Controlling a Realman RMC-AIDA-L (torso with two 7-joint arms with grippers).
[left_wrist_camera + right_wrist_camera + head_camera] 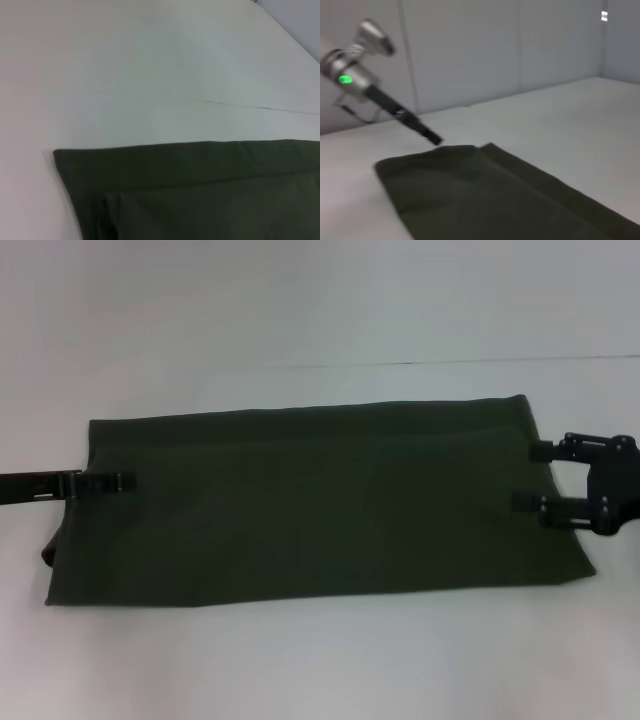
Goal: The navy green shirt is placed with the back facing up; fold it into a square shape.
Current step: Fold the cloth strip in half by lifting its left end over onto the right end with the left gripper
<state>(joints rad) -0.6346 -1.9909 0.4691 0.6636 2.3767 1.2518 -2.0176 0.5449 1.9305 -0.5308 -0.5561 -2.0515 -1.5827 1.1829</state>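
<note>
The navy green shirt (320, 505) lies flat on the white table (320, 660), folded into a long plain band that runs from left to right. My left gripper (125, 482) comes in low from the left and reaches just over the shirt's left edge. In the right wrist view the left gripper (431, 136) shows at the far end of the shirt (485, 200). My right gripper (530, 478) is at the shirt's right edge, open, with its two fingertips (541, 451) spread along that edge. The left wrist view shows a folded corner of the shirt (200, 190).
A thin seam (450, 362) crosses the table behind the shirt. Pale wall panels (495, 50) stand beyond the far table edge. Bare table surface surrounds the shirt in front and behind.
</note>
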